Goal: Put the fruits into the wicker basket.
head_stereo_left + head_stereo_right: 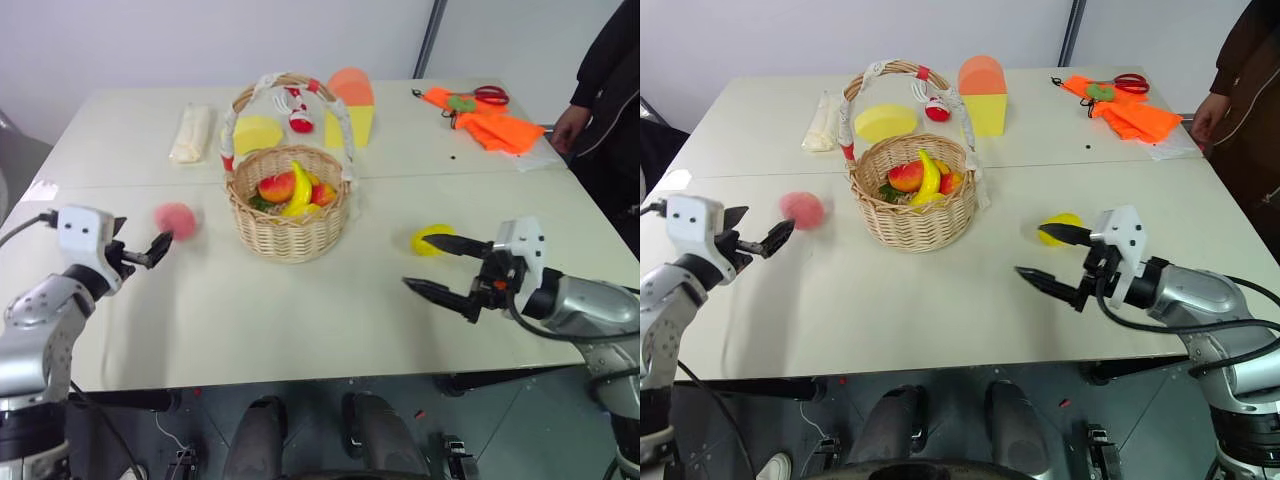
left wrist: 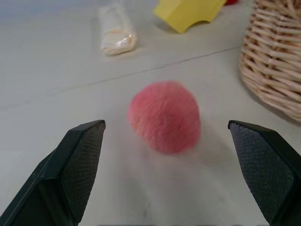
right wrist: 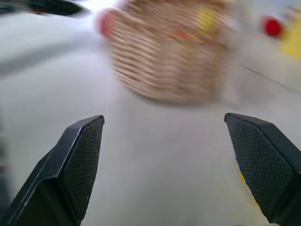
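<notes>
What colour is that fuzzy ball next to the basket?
Pink. The ball shows best in the left wrist view, lying on the table beside the basket.

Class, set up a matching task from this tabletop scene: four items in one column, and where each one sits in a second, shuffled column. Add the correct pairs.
Items
1. pink peach
2. yellow lemon
3. banana
4. orange cloth

Places
A. inside the wicker basket
B. on the table in front of the open left hand
C. far corner of the table, near a person
D. on the table beside the open right hand

Pairs: 1-B, 2-D, 3-A, 4-C
</notes>
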You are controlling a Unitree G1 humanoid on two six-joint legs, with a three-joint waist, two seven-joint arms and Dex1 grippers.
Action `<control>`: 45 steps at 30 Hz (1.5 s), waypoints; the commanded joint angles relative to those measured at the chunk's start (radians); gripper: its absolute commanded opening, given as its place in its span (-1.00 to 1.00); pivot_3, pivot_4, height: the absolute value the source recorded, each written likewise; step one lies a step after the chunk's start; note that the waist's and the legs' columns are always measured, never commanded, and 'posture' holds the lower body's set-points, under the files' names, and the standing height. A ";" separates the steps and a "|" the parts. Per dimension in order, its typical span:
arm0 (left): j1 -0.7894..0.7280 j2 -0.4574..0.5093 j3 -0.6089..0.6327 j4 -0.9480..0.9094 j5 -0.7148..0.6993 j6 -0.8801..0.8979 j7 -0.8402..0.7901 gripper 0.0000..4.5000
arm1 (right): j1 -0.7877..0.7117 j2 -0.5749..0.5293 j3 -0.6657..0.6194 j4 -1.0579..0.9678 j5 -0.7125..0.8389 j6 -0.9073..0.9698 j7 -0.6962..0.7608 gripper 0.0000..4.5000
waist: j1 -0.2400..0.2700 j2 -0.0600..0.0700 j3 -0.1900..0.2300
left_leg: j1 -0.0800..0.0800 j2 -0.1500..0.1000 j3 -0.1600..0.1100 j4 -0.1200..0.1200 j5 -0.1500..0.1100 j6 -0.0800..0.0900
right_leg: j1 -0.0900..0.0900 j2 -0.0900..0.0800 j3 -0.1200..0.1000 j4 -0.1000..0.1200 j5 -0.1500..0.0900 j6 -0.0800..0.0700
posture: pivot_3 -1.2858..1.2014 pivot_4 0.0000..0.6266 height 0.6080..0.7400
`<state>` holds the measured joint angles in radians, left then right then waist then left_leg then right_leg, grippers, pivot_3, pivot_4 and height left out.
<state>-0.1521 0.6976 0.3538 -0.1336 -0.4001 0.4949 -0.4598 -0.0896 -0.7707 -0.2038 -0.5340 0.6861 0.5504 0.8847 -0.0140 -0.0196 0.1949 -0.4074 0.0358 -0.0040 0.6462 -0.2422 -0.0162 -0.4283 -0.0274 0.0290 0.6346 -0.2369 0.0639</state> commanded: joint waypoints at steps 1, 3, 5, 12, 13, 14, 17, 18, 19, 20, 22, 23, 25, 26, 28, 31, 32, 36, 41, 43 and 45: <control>-0.111 0.038 -0.048 0.079 0.051 0.035 0.004 1.00 | -0.084 0.025 0.053 -0.088 0.005 0.010 -0.059 0.91 | 0.000 0.000 0.000 | 0.000 0.000 0.000 0.000 0.000 0.000 | 0.000 0.000 0.000 0.000 0.000 0.000 | 0.03 -0.52 1.00; -0.166 0.042 -0.068 0.122 0.063 0.068 0.011 1.00 | -0.122 0.037 0.084 -0.104 -0.002 0.016 -0.083 0.91 | 0.001 0.000 0.000 | 0.000 0.000 0.000 0.001 0.000 0.000 | 0.000 0.000 0.000 0.000 0.000 0.000 | 0.03 -0.52 1.00; -0.214 0.037 -0.086 0.156 0.075 0.100 0.023 1.00 | -0.163 0.047 0.123 -0.113 -0.018 0.017 -0.098 0.91 | 0.001 0.000 0.000 | 0.000 0.000 0.000 0.001 0.000 0.000 | 0.000 0.000 0.000 0.000 0.001 0.000 | 0.03 -0.52 1.00; -0.311 0.002 -0.140 0.217 0.108 0.200 0.056 1.00 | -0.241 0.083 0.201 -0.103 -0.070 -0.014 -0.117 0.91 | 0.001 0.000 0.000 | -0.001 0.000 -0.001 0.000 0.000 0.000 | 0.000 0.000 -0.001 0.000 0.002 0.004 | 0.03 -0.52 1.00; -0.318 -0.006 -0.140 0.223 0.103 0.218 0.056 1.00 | -0.242 0.086 0.203 -0.100 -0.075 -0.021 -0.115 0.91 | 0.001 -0.001 0.000 | -0.001 0.000 -0.001 0.000 0.000 0.000 | 0.000 0.000 -0.001 0.000 0.002 0.004 | 0.03 -0.52 1.00; -0.326 -0.013 -0.142 0.232 0.101 0.239 0.056 1.00 | -0.244 0.090 0.205 -0.097 -0.078 -0.026 -0.113 0.91 | 0.001 -0.001 0.000 | -0.001 0.000 -0.001 0.000 0.000 0.000 | 0.000 0.000 -0.001 0.000 0.002 0.004 | 0.03 -0.52 1.00; -0.365 -0.050 -0.149 0.276 0.107 0.270 0.073 1.00 | -0.246 0.104 0.212 -0.082 -0.087 -0.048 -0.101 0.91 | 0.003 -0.001 0.000 | -0.001 0.000 -0.001 0.000 0.000 0.000 | 0.000 0.000 -0.001 0.001 0.002 0.004 | 0.03 -0.52 1.00; -0.377 -0.060 -0.151 0.291 0.110 0.273 0.076 1.00 | -0.244 0.107 0.215 -0.078 -0.091 -0.055 -0.098 0.91 | 0.003 -0.001 0.000 | -0.001 0.000 -0.001 0.001 0.000 0.000 | 0.000 0.000 -0.001 0.001 0.002 0.004 | 0.03 -0.52 1.00; -0.385 -0.065 -0.153 0.305 0.118 0.268 0.081 0.89 | -0.243 0.110 0.217 -0.076 -0.093 -0.059 -0.097 0.97 | 0.003 -0.001 0.000 | -0.001 0.000 -0.001 0.001 0.000 0.000 | 0.000 0.000 -0.001 0.001 0.002 0.004 | 0.03 -0.52 1.00; -0.392 -0.072 -0.149 0.316 0.122 0.263 0.088 0.76 | -0.242 0.112 0.219 -0.076 -0.096 -0.061 -0.096 1.00 | 0.002 -0.001 0.000 | -0.001 0.000 -0.001 0.001 0.000 0.000 | 0.000 0.000 -0.001 0.001 0.002 0.004 | 0.03 -0.52 1.00; -0.402 -0.082 -0.140 0.328 0.122 0.246 0.088 0.45 | -0.241 0.116 0.222 -0.078 -0.100 -0.063 -0.097 1.00 | 0.001 -0.001 0.000 | -0.001 0.000 -0.001 0.001 0.000 0.000 | 0.000 0.000 -0.001 0.001 0.002 0.005 | 0.03 -0.52 1.00; -0.404 -0.082 -0.142 0.330 0.125 0.241 0.089 0.27 | -0.239 0.118 0.223 -0.080 -0.101 -0.063 -0.098 1.00 | 0.000 -0.001 0.000 | -0.001 0.000 -0.001 0.001 0.000 0.000 | 0.000 0.000 -0.001 0.001 0.002 0.005 | 0.03 -0.52 1.00; -0.401 -0.074 -0.146 0.327 0.134 0.241 0.089 0.15 | -0.236 0.120 0.223 -0.085 -0.105 -0.061 -0.099 1.00 | -0.001 -0.001 0.000 | -0.001 0.000 -0.001 0.001 0.000 0.000 | 0.000 0.000 -0.001 0.002 0.002 0.005 | 0.03 -0.52 1.00; -0.393 -0.067 -0.139 0.319 0.135 0.242 0.089 0.15 | -0.234 0.120 0.222 -0.089 -0.107 -0.060 -0.101 1.00 | 0.000 -0.001 0.000 | -0.001 0.000 -0.002 0.001 0.000 0.000 | 0.000 0.000 -0.001 0.002 0.002 0.005 | 0.03 -0.52 1.00; -0.346 -0.034 -0.106 0.269 0.130 0.247 0.076 0.15 | -0.228 0.116 0.214 -0.098 -0.112 -0.059 -0.105 1.00 | -0.003 -0.001 0.000 | 0.000 0.000 -0.002 0.001 0.000 0.000 | 0.000 0.000 -0.001 0.002 0.002 0.005 | 0.03 -0.52 1.00; -0.233 0.015 -0.009 0.103 0.042 0.219 -0.036 0.15 | -0.221 0.103 0.187 -0.096 -0.113 -0.056 -0.107 1.00 | -0.008 -0.001 0.000 | 0.000 0.000 -0.001 0.000 0.000 0.000 | -0.001 0.000 -0.001 0.002 0.002 0.005 | 0.03 -0.52 1.00; -0.199 0.028 0.017 0.034 -0.004 0.217 -0.089 0.15 | -0.221 0.097 0.177 -0.090 -0.113 -0.056 -0.104 1.00 | -0.004 -0.001 0.000 | -0.001 0.001 -0.001 0.000 0.000 0.000 | -0.002 0.000 -0.001 0.002 0.002 0.005 | 0.03 -0.52 1.00; -0.187 0.049 0.025 -0.226 -0.205 0.310 -0.208 0.15 | -0.239 0.068 0.147 -0.027 -0.126 -0.070 -0.077 1.00 | 0.015 -0.003 0.001 | -0.001 0.001 -0.001 0.000 0.000 0.000 | 0.000 -0.002 -0.003 0.002 0.000 0.001 | 0.03 -0.52 1.00; -0.383 -0.043 -0.168 -0.280 -0.199 0.363 -0.119 0.15 | -0.291 0.059 0.149 0.049 -0.149 -0.086 -0.059 1.00 | 0.027 -0.002 0.001 | 0.000 -0.001 0.000 0.004 0.001 -0.001 | 0.005 -0.004 -0.003 0.000 0.001 -0.001 | 0.03 -0.52 1.00; -0.432 -0.072 -0.236 -0.260 -0.163 0.352 -0.101 0.15 | -0.304 0.061 0.152 0.062 -0.157 -0.089 -0.056 1.00 | 0.022 -0.003 0.000 | 0.000 -0.002 0.000 0.004 0.001 -0.001 | 0.005 -0.004 -0.003 -0.001 0.001 0.000 | 0.03 -0.52 1.00; -0.495 -0.126 -0.306 -0.180 -0.110 0.319 -0.069 0.15 | -0.314 0.064 0.155 0.067 -0.166 -0.089 -0.062 1.00 | 0.013 -0.003 0.001 | -0.001 -0.002 0.000 0.003 0.001 -0.001 | 0.004 -0.003 -0.001 -0.001 0.002 0.004 | 0.03 -0.52 1.00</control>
<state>-0.5988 0.5932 0.0827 -0.3550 -0.5613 0.8451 -0.5612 -0.3768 -0.7019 -0.0307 -0.4536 0.5254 0.4784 0.8254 -0.0006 -0.0223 0.1955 -0.4080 0.0341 -0.0044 0.6484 -0.2414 -0.0170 -0.4247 -0.0296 0.0276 0.6338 -0.2347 0.0703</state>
